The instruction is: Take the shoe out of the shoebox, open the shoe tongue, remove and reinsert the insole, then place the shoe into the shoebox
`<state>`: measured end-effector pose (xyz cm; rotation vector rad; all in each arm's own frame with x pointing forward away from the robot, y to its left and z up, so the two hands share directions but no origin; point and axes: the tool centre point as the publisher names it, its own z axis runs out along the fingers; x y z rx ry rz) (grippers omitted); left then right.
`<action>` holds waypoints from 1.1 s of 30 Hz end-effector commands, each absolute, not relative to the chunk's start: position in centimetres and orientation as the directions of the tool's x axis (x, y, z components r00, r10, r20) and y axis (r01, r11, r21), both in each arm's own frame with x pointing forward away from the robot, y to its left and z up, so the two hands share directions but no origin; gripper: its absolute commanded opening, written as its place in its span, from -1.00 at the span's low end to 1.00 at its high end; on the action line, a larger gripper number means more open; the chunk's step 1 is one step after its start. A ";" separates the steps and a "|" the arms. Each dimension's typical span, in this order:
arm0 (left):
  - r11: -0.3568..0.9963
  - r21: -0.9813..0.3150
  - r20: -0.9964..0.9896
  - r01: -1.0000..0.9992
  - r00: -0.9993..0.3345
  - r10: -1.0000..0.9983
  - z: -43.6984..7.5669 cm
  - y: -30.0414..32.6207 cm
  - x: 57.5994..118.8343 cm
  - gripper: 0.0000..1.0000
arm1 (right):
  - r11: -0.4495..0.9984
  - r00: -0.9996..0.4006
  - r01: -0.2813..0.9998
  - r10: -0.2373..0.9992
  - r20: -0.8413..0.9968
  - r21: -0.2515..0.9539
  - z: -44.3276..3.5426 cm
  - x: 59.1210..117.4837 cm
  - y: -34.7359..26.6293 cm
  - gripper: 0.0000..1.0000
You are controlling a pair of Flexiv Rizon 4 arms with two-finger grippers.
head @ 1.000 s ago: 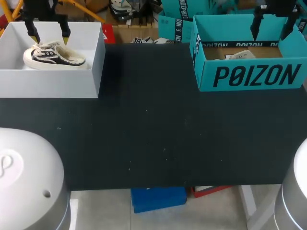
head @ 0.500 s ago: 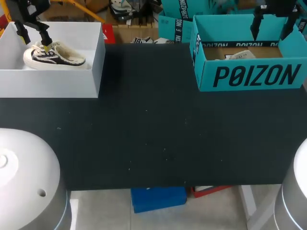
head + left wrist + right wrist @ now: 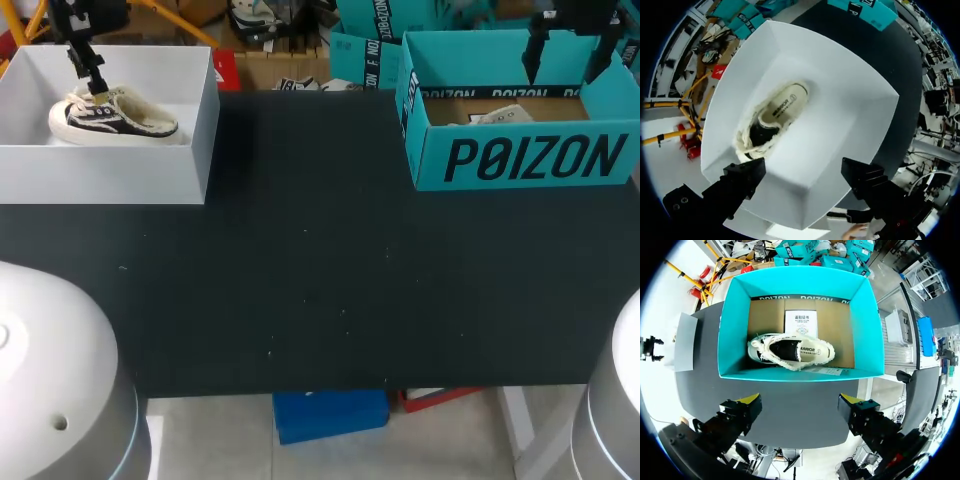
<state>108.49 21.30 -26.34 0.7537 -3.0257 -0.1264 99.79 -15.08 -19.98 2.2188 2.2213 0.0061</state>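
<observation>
Black shoe (image 3: 115, 116) with frayed cream trim lies in white box (image 3: 110, 176), left and right jaws spread

Shoe (image 3: 115, 115) upright in white shoebox (image 3: 110, 175) (twin (image 3: 792, 352) in teal shoebox (image 3: 520, 160)).

The table (image 3: 320, 280) has a smooth matt black top, faintly specked. At the upper left of the head view the white box (image 3: 110, 175) looks like smooth matt card; the shoe (image 3: 112, 115) in it is black canvas cloth with frayed cream edging and a smooth white sole. At the upper right the teal shoebox (image 3: 520, 160) is printed card with a slight sheen outside and raw brown cardboard inside, where a white paper sheet (image 3: 800, 322) and a second shoe (image 3: 792, 352) of the same frayed cloth lie
</observation>
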 end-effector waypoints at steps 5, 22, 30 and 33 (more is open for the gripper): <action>0.950 0.090 0.051 -0.299 -0.951 -0.304 -26.9 21.1 110.1 1.00 | 0.001 -0.001 1.000 1.000 0.001 0.003 -20.0 99.9 -15.1 1.00; 0.949 -0.018 -0.028 -0.316 -0.948 -0.316 -27.1 21.6 108.5 1.00 | 0.001 -0.001 1.000 1.000 0.001 0.003 -20.0 99.9 -15.1 1.00; 0.982 -0.048 0.006 -0.185 -0.983 -0.185 -27.9 21.6 107.8 1.00 | 0.001 -0.001 1.000 1.000 0.001 0.003 -20.0 99.9 -15.1 1.00; 0.988 -0.035 0.006 -0.152 -0.988 -0.152 -28.6 21.8 107.9 1.00 | 0.001 -0.001 1.000 1.000 0.001 0.003 -20.0 99.9 -15.1 1.00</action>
